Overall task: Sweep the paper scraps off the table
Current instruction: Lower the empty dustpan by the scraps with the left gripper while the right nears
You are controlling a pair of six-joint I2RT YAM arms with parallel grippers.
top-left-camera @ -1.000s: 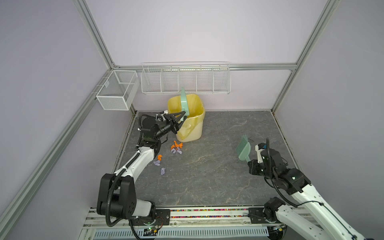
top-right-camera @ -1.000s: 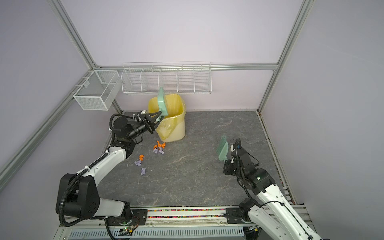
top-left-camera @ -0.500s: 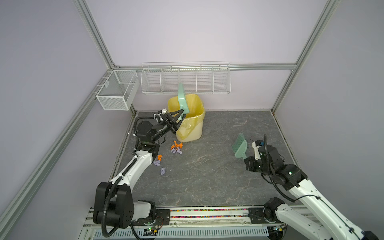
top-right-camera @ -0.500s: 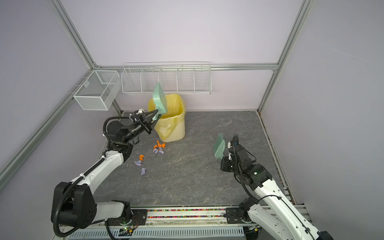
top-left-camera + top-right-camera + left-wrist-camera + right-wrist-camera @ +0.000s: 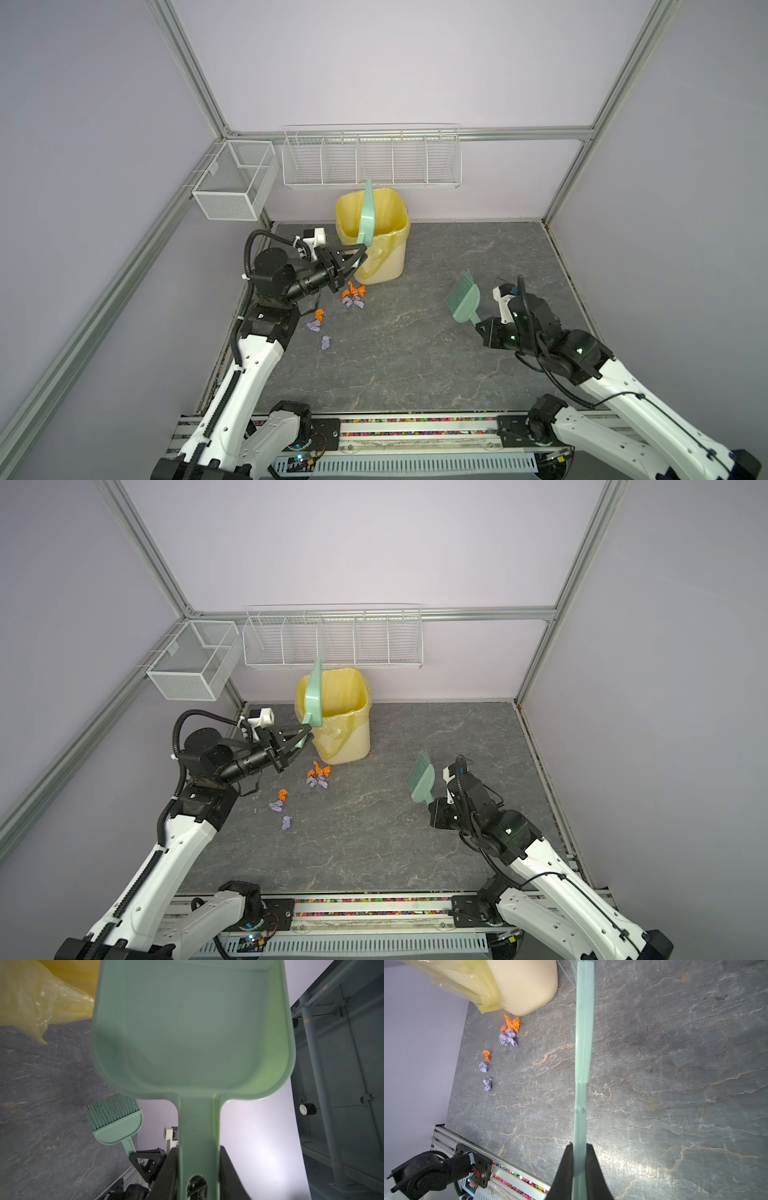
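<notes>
Orange and lilac paper scraps point(image 5: 353, 296) point(image 5: 318, 777) point(image 5: 509, 1031) lie clustered on the table point(image 5: 415, 345) point(image 5: 374, 833) just in front of the yellow bin, with three more point(image 5: 319, 322) trailing towards the left edge. My left gripper point(image 5: 360, 255) point(image 5: 305, 735) point(image 5: 198, 1155) is shut on the handle of the mint dustpan point(image 5: 368, 216) point(image 5: 313, 696) point(image 5: 191, 1028). The pan stands upright and empty at the bin's left rim. My right gripper point(image 5: 478, 324) point(image 5: 432, 802) point(image 5: 579, 1147) is shut on the mint brush point(image 5: 463, 301) point(image 5: 422, 781) point(image 5: 116, 1124) point(image 5: 583, 1043), held above the table right of centre.
The yellow lined bin point(image 5: 382, 249) point(image 5: 345, 729) point(image 5: 525, 985) stands at the back left. Two white wire baskets point(image 5: 372, 160) point(image 5: 232, 183) hang on the walls above it. An aluminium rail point(image 5: 415, 432) runs along the front edge.
The right arm has carried the brush leftwards, towards the middle of the table. The left arm has drawn back slightly, turning the dustpan more edge-on at the bin.
</notes>
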